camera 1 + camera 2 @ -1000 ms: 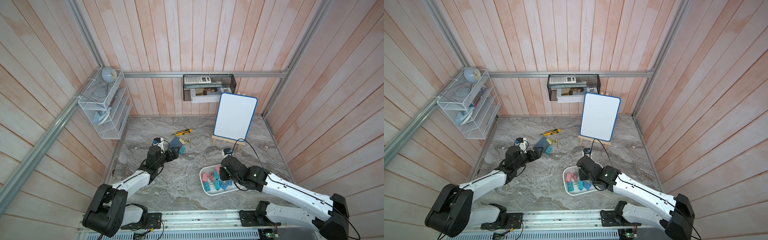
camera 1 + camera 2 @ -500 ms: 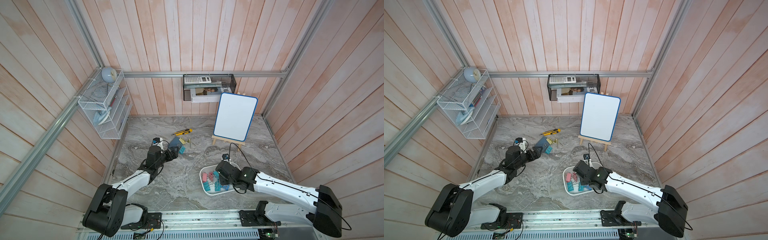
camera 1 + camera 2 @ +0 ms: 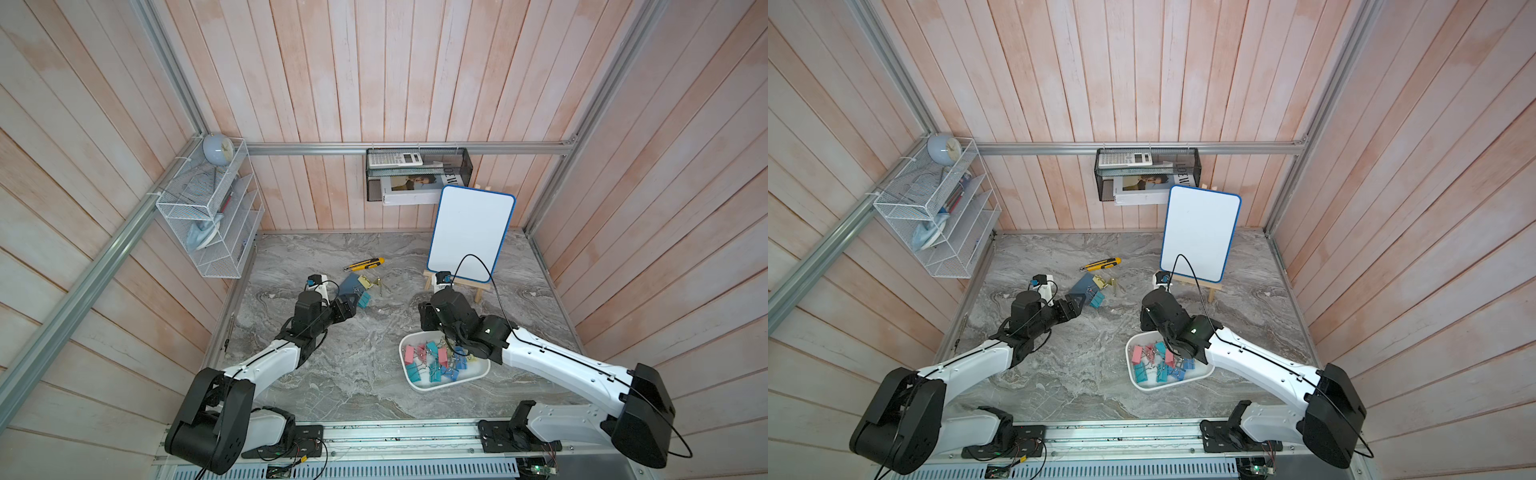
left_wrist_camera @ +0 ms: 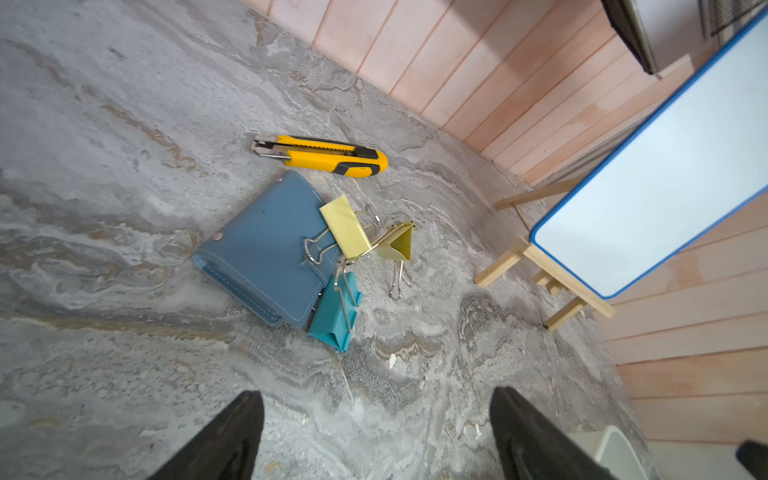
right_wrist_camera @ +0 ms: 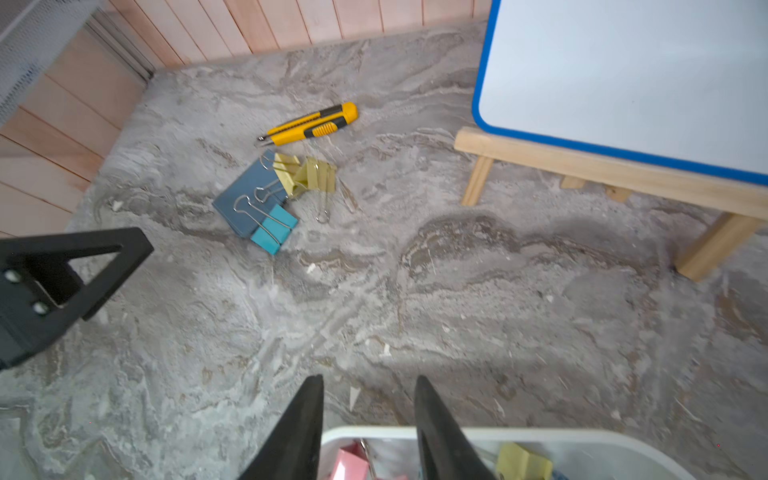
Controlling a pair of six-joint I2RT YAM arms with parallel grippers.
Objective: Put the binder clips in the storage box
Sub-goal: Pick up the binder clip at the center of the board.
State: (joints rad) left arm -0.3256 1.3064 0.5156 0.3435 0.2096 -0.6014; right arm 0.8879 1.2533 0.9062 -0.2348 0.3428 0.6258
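"Where have the binder clips (image 3: 432, 363) got to?"

"Most are heaped in the storage box (image 3: 428, 386), about four o'clock from the middle of the tabletop (image 3: 365, 374) in both top views. Three lie loose at eleven o'clock. A teal clip (image 4: 334, 313) touches the edge of the blue pad (image 4: 262, 249). There are also two yellow clips (image 4: 345, 226), one partly on the pad."

"And the grippers?"

"The left gripper (image 4: 376, 392) hangs near the teal clip, jaws wide apart with nothing between them. The right gripper (image 5: 369, 378) is over the box's rim, jaws parted, holding nothing."

"The utility knife (image 4: 320, 153)?"

"Just beyond the pad, at its twelve o'clock."
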